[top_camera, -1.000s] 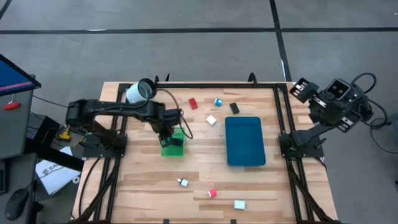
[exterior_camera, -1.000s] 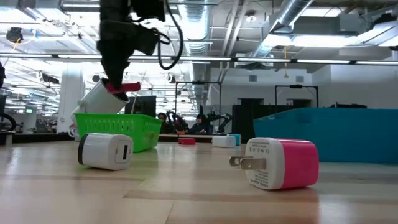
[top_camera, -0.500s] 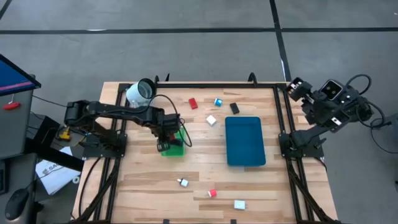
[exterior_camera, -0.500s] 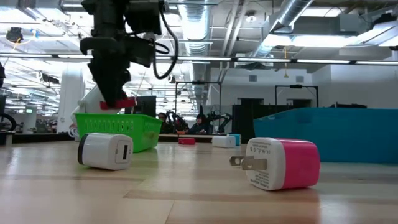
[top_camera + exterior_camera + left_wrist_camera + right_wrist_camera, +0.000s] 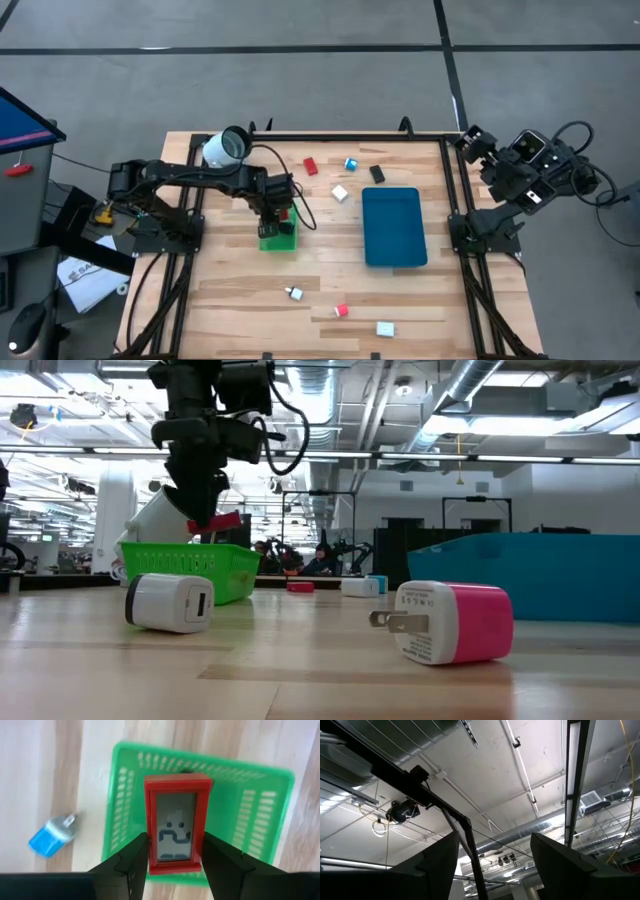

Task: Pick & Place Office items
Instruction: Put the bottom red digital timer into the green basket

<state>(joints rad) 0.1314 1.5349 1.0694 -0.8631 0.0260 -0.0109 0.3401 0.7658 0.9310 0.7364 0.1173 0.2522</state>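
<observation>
One red block held in left hand above green tray

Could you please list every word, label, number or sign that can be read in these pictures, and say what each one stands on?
None can be read with certainty.
Red-framed item held by the left gripper over the green tray: dark marks on its grey face, no legible text.
Pink-and-white plug block: small print on its white end, too blurred.
White paper beside the table: dark lettering, too small.
</observation>
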